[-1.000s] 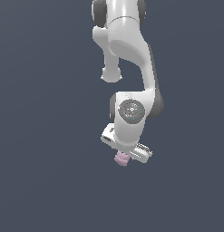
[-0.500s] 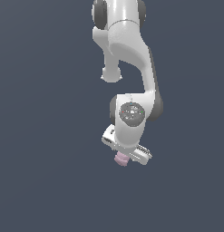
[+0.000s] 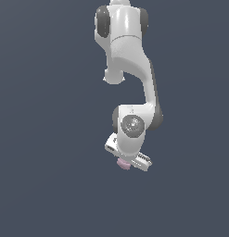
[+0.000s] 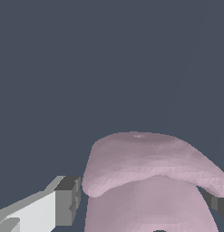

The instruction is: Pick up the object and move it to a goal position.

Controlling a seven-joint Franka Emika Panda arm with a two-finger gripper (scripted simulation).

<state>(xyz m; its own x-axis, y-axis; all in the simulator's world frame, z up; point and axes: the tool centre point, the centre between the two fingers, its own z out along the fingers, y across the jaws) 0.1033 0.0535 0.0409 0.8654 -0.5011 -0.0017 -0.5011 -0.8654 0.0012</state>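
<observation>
1. Change since prev. frames: we see the arm's wrist section sit slightly lower in the exterior view than a second ago; the shift is small. The object (image 3: 123, 164) has kept its place under the end effector (image 3: 126, 163) throughout, so we judge the arm has come down to it, i.e. grasp phase is under way, not yet done.

2. End effector state: open around the object. In the wrist view, the object (image 4: 149, 181) fills the space between the two fingers (image 4: 63, 201), one dark pad beside each flank. Visible gap on the near side; far side is partly cut off by the frame edge.

3. Object location: between the open fingers at the tip of the end effector, below the wrist, pale pink, lumpy. Whether it is clear of a tabletop we cannot tell; the background is uniform grey w/ no shadow or edge.

4. Goal position: no marker visible in either view, so remaining travel cannot be judged.

5. Markings: no brand, label or legible text on arm, end effector or object.
</observation>
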